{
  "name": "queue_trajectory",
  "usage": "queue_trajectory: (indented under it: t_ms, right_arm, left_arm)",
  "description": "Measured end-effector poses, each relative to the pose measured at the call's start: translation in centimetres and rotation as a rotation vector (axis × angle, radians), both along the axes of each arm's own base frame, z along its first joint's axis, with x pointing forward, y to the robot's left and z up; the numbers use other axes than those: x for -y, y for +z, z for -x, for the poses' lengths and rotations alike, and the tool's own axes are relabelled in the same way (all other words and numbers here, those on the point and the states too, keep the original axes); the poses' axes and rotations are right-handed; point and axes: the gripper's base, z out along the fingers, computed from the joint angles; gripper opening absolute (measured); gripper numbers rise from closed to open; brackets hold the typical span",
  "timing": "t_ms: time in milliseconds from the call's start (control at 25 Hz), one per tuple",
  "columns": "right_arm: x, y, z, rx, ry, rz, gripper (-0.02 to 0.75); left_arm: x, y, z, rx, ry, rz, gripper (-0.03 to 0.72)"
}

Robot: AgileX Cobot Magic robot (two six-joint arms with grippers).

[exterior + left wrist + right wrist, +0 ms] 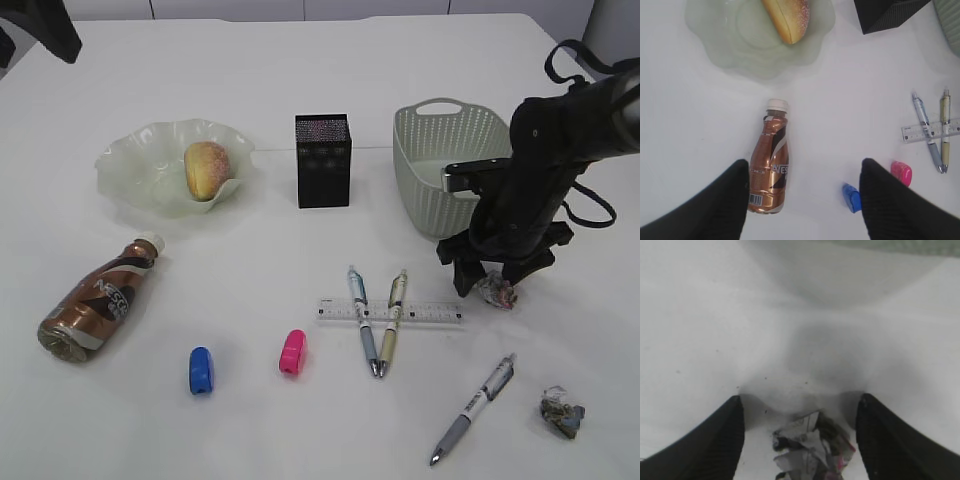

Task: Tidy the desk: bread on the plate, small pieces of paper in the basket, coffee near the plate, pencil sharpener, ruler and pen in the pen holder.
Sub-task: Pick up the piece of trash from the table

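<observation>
On your desk (300, 90): bread (205, 169), golden, lying on the ruffled green plate (130, 160). Coffee (98, 298) on its side, below the plate. Pen holder (323, 160) upright beside the basket (430, 170). Clear ruler (430, 313) flat under two crossed pens (375, 320).

coffee (92, 304) label: "NESC…" in white, probably Nescafé, "ES" showing from the left wrist | ruler (390, 312): fine black markings, too small to read
</observation>
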Motion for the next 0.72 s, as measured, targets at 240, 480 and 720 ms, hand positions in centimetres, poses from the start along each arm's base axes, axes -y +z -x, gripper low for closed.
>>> queue_trajectory:
  t_ms: [240, 480, 720]
  right_arm:
    - [0.00, 0.03, -0.02, 0.000, 0.000, 0.000, 0.543]
    - [0.00, 0.03, -0.02, 0.000, 0.000, 0.000, 0.518]
    - [0.03, 0.02, 0.19, -0.024, 0.000, 0.004, 0.347]
  left_arm:
    - [0.00, 0.00, 0.00, 0.000, 0.000, 0.000, 0.498]
    - [0.01, 0.00, 0.00, 0.000, 0.000, 0.001, 0.498]
    - [0.01, 0.00, 0.00, 0.000, 0.000, 0.001, 0.498]
